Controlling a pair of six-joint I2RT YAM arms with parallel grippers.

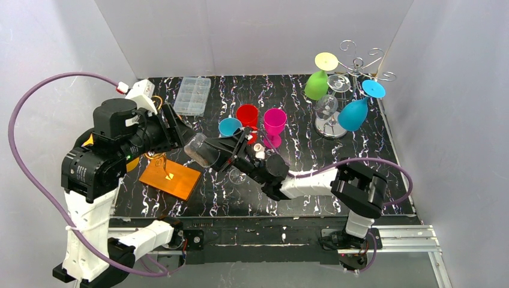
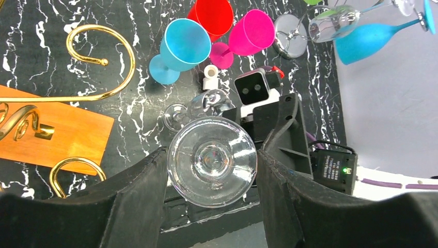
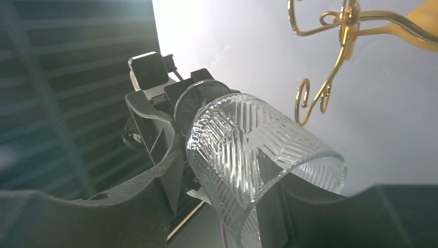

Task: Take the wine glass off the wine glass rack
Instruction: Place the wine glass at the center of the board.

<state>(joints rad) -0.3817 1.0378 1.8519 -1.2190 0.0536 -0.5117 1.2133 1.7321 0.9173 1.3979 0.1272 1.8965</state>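
A clear ribbed wine glass [image 1: 201,150] hangs in the air between both arms, left of the table's middle. My left gripper [image 1: 189,141] is shut on its round foot [image 2: 212,157], with a finger pressed against each side of the disc. My right gripper [image 3: 224,170] reaches in from the right, jaws open round the bowl [image 3: 258,150], with a narrow gap showing at its left finger [image 3: 168,170]. A gold wine glass rack [image 1: 161,163] on a wooden base [image 1: 174,180] stands just below the glass; a yellow glass hangs on it.
A second clear glass [image 1: 237,176] stands on the table under my right arm. A red cup [image 1: 247,114], pink goblet [image 1: 275,123] and blue goblet [image 1: 228,126] stand behind. A silver rack [image 1: 358,63] at back right carries green, blue and clear glasses. A plastic box [image 1: 193,95] sits back left.
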